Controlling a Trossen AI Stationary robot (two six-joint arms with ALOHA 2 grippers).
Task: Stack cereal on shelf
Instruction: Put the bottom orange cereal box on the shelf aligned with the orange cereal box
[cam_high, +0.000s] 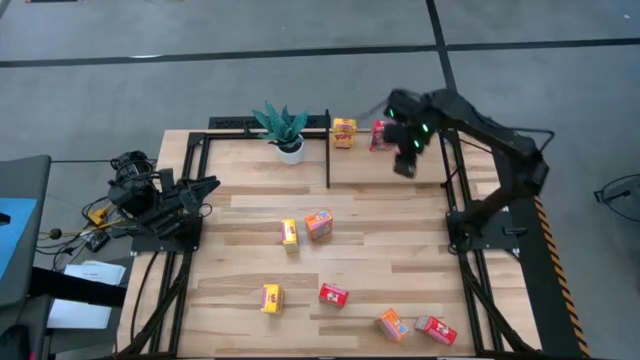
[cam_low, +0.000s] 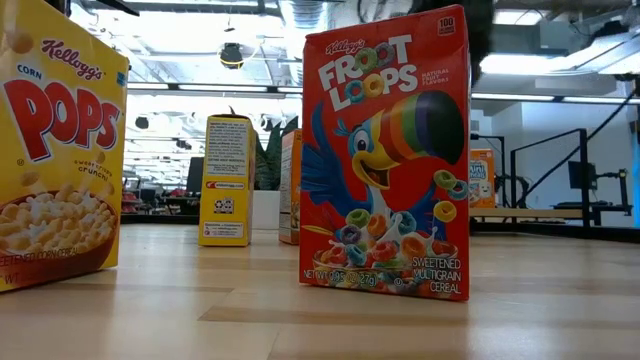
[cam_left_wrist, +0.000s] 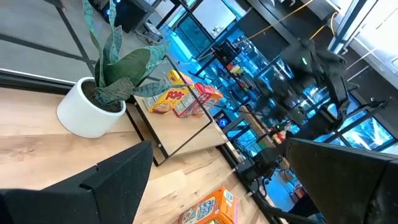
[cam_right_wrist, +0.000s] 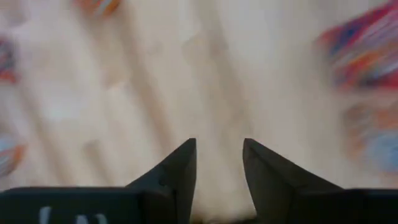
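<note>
Small rectangular cardboard cereal boxes (cam_high: 318, 224) dot pale planks (cam_high: 380, 260).

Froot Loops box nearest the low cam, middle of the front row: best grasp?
Judging by its pose, come from above and pinch the two broad printed faces near the top edge. The Froot Loops box stands upright and apart from its neighbours, with its top free. The right gripper hangs empty near the shelf.
</note>
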